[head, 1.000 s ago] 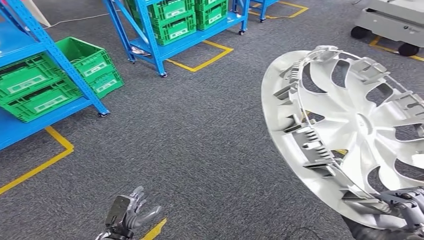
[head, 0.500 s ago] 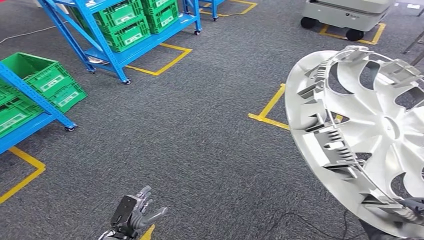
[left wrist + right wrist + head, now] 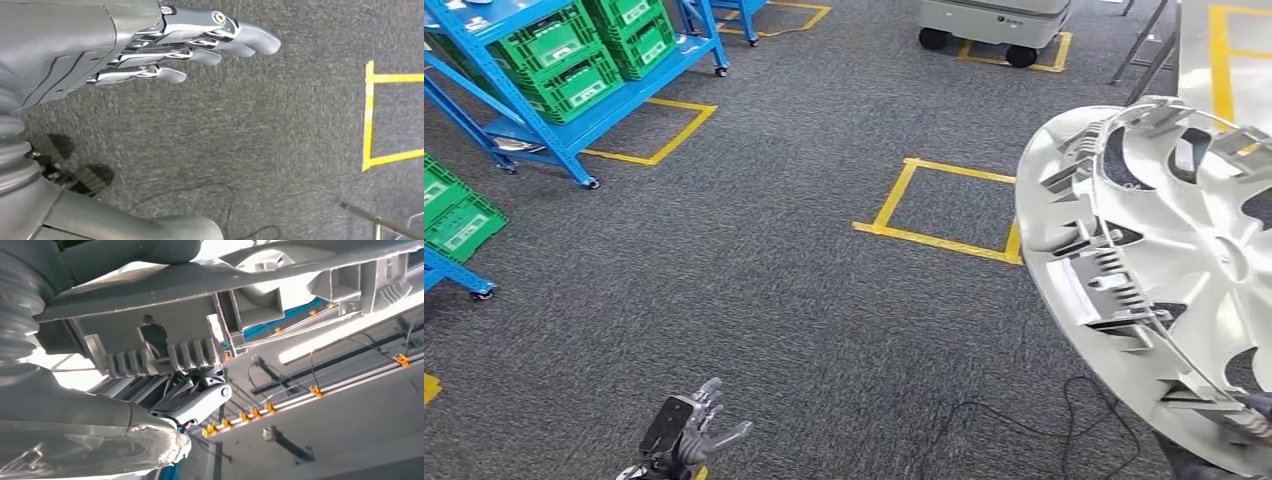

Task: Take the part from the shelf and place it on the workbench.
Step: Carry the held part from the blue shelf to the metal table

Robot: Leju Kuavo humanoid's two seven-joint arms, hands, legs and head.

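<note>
One silver wheel cover point(image 3: 1169, 270) in right hand point(image 3: 1249, 415).

Silver part point(image 3: 1184, 260), green crates point(image 3: 574, 60), blue shelf point(image 3: 484, 120)

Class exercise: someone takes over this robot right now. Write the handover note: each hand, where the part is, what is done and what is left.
Left hand: empty, fingers apart, hanging low over the grey carpet.
Right hand: grips the silver wheel cover at its lower rim, held up and tilted.
Done: the part is off the shelf; blue shelves with green crates stand far left.
Left: carry the part to the workbench and set it down.
</note>
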